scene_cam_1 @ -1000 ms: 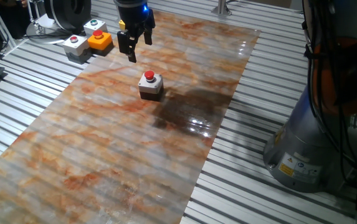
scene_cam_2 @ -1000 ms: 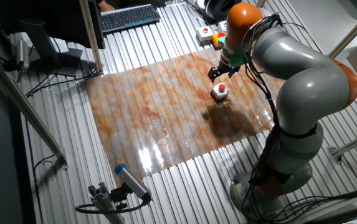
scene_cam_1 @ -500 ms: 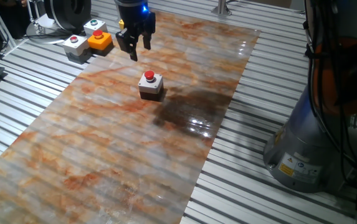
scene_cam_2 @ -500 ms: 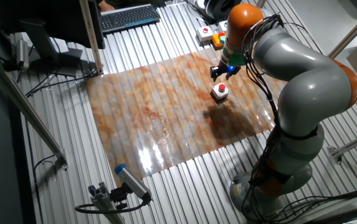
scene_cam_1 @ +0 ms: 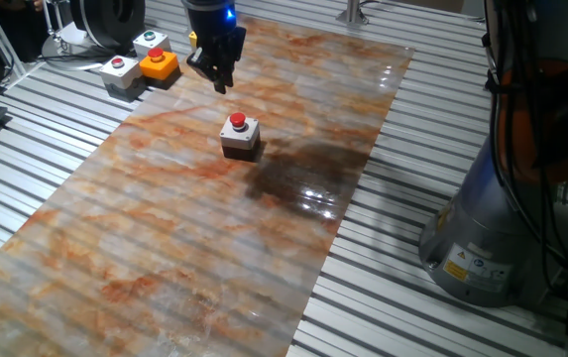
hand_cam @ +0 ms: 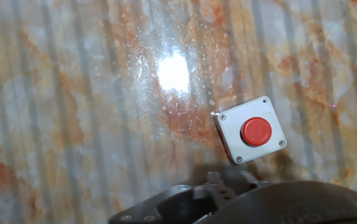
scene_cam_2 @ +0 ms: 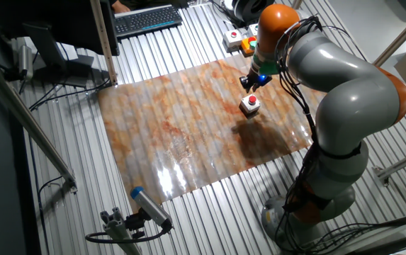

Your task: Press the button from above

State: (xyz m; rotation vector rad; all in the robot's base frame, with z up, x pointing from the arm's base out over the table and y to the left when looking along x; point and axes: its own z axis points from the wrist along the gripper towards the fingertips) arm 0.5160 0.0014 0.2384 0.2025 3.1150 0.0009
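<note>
My tool [scene_cam_1: 221, 79] has drawn its fingers together over the last second, I think not yet fully, though the view is small. To its right, the button [scene_cam_1: 238, 121] sits untouched on the desk [scene_cam_1: 165, 228], ready for pressing.

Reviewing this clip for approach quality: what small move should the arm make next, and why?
Probably shift sideways until centred over the button, before descending. In the hand view the button sits right of centre, not on the camera's axis. In one fixed view the gripper hangs above the marbled mat, beyond the button's box, touching nothing. A straight drop now would likely miss.
</note>
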